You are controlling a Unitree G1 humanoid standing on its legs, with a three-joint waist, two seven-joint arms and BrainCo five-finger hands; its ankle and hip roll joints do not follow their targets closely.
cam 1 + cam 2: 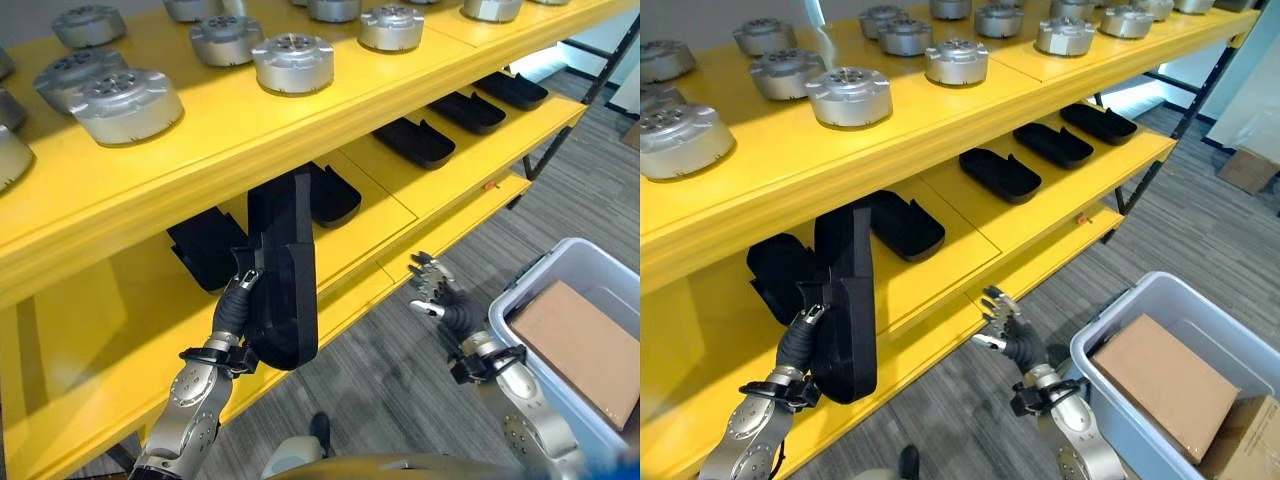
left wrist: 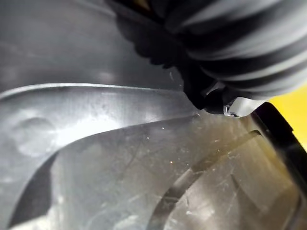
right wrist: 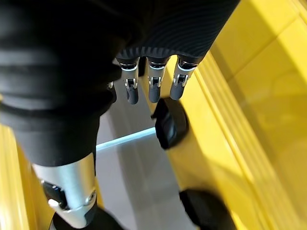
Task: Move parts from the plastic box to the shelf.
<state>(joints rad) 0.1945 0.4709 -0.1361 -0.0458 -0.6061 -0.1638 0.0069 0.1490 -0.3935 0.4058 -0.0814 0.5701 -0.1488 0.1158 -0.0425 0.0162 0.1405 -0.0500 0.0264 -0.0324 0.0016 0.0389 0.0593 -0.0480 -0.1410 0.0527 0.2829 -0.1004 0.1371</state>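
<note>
Black moulded plastic part [image 1: 285, 268] points long-axis forward in my left hand [image 1: 236, 310], fingers curled round it, lower yellow shelf [image 1: 380, 190] at twelve o'clock; right hand [image 1: 440, 297] spread, idle.

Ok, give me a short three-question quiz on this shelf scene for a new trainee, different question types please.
1. True or false: the left hand holds a black part with its far end in over the middle shelf.
2. Multiple choice: what lies on the top shelf? A) cardboard boxes B) round silver parts C) black trays
3. Fill in: the right hand, fingers relaxed, hovers over the floor beside the ____ box.

Key: 1 true; 2 B, the round silver parts; 3 plastic.
</note>
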